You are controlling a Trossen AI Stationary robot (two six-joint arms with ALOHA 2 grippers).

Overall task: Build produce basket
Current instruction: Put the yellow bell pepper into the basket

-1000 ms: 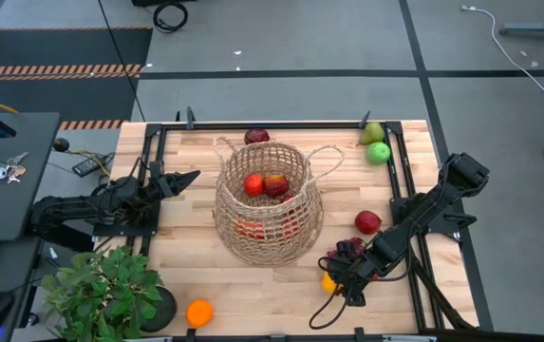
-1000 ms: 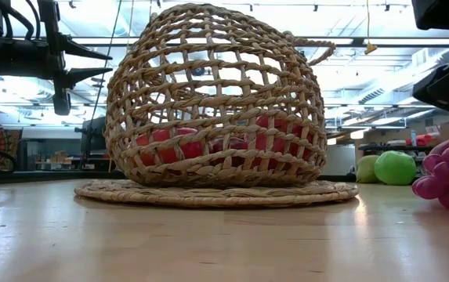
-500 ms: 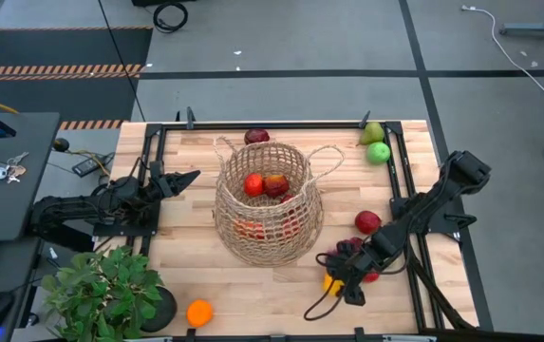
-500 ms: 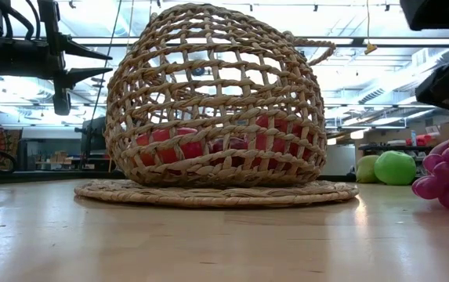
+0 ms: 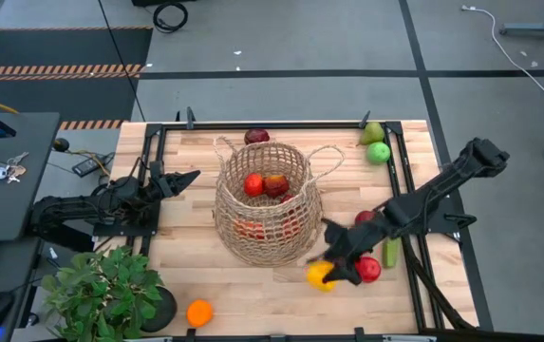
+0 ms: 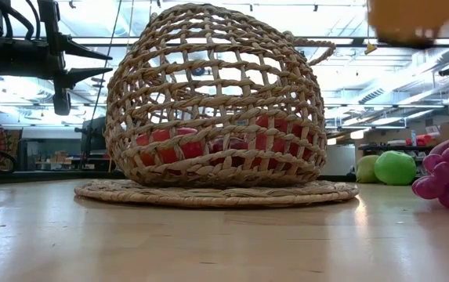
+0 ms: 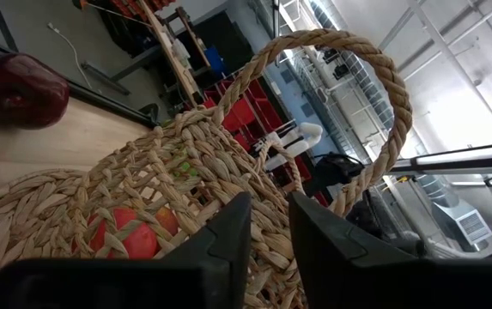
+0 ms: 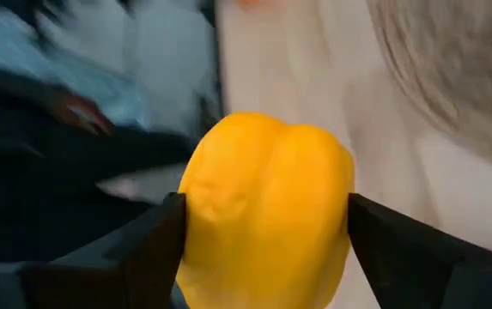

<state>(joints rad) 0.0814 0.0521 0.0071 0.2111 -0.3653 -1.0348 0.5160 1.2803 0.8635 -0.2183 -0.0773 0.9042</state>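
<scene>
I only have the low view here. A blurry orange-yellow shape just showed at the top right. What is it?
Observer: A yellow pepper, clamped in the right hand.
Operator: Is it over the basket yet?
Observer: No, from above it sits beside the basket, on the right arm's side, near the front.
Operator: What's the left hand doing?
Observer: The left hand is partly open, empty, by the basket's rim.

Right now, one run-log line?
right gripper: shut on yellow pepper, lifted | left gripper: partly open, waiting beside basket
</scene>
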